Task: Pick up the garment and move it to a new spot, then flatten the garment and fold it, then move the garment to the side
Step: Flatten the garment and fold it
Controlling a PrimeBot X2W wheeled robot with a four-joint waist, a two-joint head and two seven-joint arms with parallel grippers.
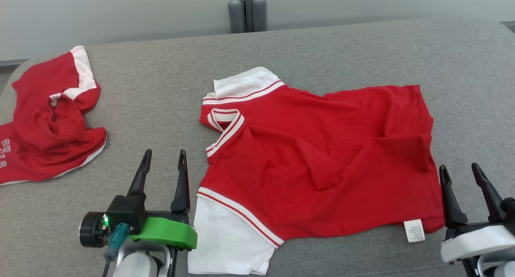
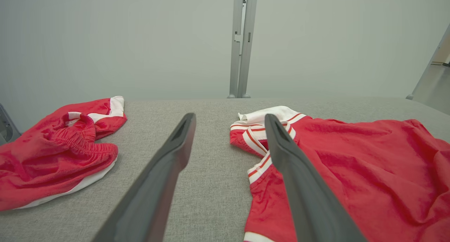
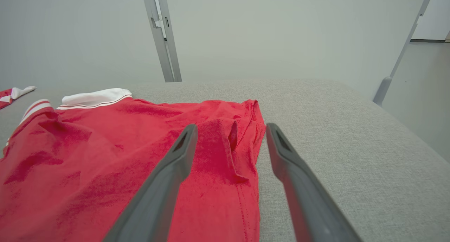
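Red white-sleeved fabric shirt [image 1: 314, 156] is lying spread, wrinkled, unfolded on grey padded table [image 1: 161, 67]; left end effector [image 1: 165, 152] and right end effector [image 1: 459, 166] are hanging open, empty. Smoothing, folding and side-move are looking undone.

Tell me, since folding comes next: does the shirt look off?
The red shirt is not flat: a flap is folded over near its right edge, creases cross the middle, and the care label faces up, hinting it's inside out.

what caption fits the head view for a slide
Red shirt spread on grey table, crumpled red shorts to the left, open left gripper and open right gripper flanking the shirt.
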